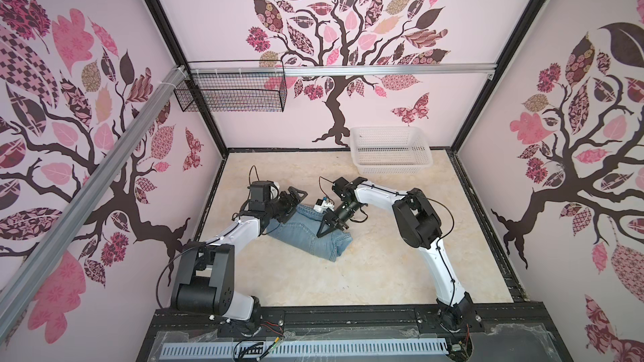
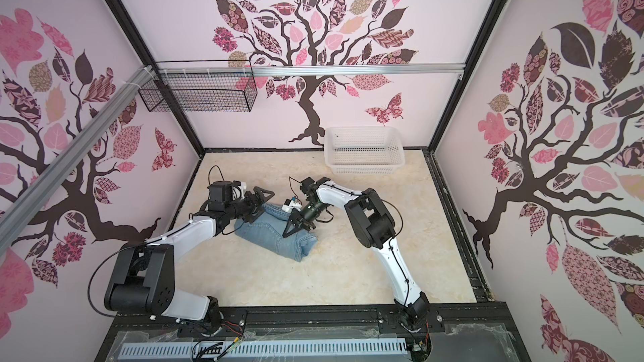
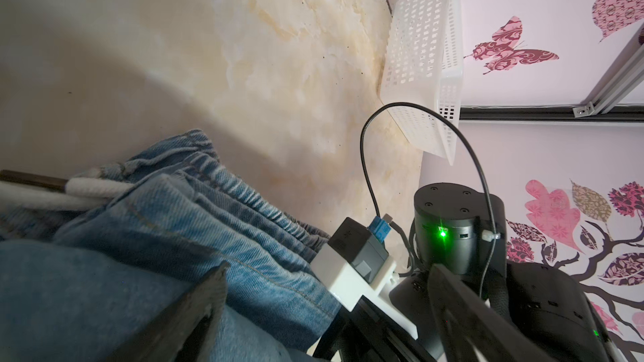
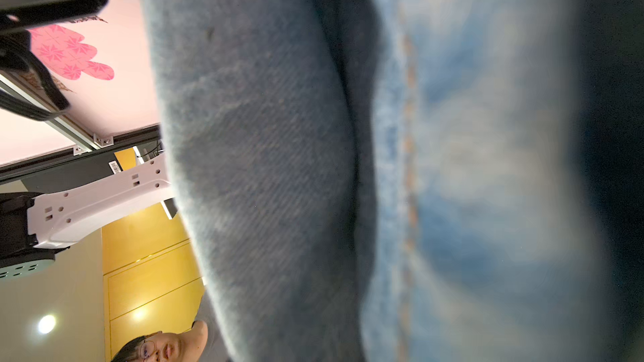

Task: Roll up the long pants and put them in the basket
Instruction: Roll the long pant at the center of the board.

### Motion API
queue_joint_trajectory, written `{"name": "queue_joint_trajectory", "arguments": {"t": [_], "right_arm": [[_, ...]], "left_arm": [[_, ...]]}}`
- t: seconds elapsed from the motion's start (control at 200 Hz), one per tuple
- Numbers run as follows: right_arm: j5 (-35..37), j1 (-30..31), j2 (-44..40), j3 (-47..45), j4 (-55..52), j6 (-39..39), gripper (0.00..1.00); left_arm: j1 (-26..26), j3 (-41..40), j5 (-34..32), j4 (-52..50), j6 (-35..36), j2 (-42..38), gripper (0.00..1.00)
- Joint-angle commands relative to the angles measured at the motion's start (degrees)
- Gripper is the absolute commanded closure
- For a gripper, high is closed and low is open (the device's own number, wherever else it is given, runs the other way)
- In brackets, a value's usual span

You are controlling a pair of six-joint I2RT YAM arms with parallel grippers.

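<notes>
2 grippers bracketed the long pants [image 1: 303, 238], a near-finished roll at the centre of the table [image 1: 383, 259]: the left gripper [image 1: 292, 203] at 11 o'clock, jaws wide apart, holding nothing; the right gripper [image 1: 326, 229] pressing at 2 o'clock, probably pinning the roll, whether clamped unclear.

One pair of long pants [image 1: 306, 235], the sole garment. Two robot arms [image 1: 240, 231], each ending in a gripper: one left gripper [image 1: 291, 205], one right gripper [image 1: 331, 228]. Makes two grippers in all.

Two baskets: one white plastic basket [image 1: 390, 168] and one black wire basket [image 1: 230, 99]. One marbled tabletop [image 1: 383, 255].

Three walls, and three tree decals [image 1: 336, 99], one to a wall. Three butterfly decals [image 1: 411, 107] in both top views. Two aluminium rails [image 1: 383, 69]. One person's face [image 4: 156, 348], in the right wrist view only.
</notes>
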Motion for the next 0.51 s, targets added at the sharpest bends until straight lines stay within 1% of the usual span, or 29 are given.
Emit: {"name": "queue_joint_trajectory", "arguments": {"t": [0.0,0.08,0.155,0.245,0.345,0.41,0.46,0.5], "right_arm": [[7.46,-3.23,2.02,1.56,0.40,1.09,0.80],[8.75,-4.32,1.40,2.25,0.75,1.66,0.71],[10.69,-4.54,-0.60,2.12,0.94,1.68,0.68],[14.46,-4.64,-5.36,-0.54,4.05,3.96,0.53],[16.93,-4.83,-10.61,-3.67,7.61,6.60,0.49],[18.37,-4.83,-14.42,-5.76,9.97,8.64,0.41],[19.17,-4.69,-17.97,-7.95,12.88,10.65,0.40],[21.50,-4.29,-21.23,-10.13,15.79,12.85,0.40]], "left_arm": [[1.01,-4.20,-6.57,-2.80,2.19,4.95,0.06],[0.99,-3.87,-6.55,-1.80,2.52,7.76,0.06],[1.00,-3.50,-6.39,-1.42,2.88,9.92,0.07],[1.18,-3.77,-6.82,-0.74,3.33,11.40,0.07],[1.37,-4.20,-6.84,0.16,3.59,12.89,0.07],[1.41,-4.12,-6.78,0.25,3.86,13.89,0.07],[1.58,-4.12,-6.70,0.43,3.82,14.56,0.07],[1.73,-4.20,-6.61,0.81,3.84,14.89,0.07]]}}
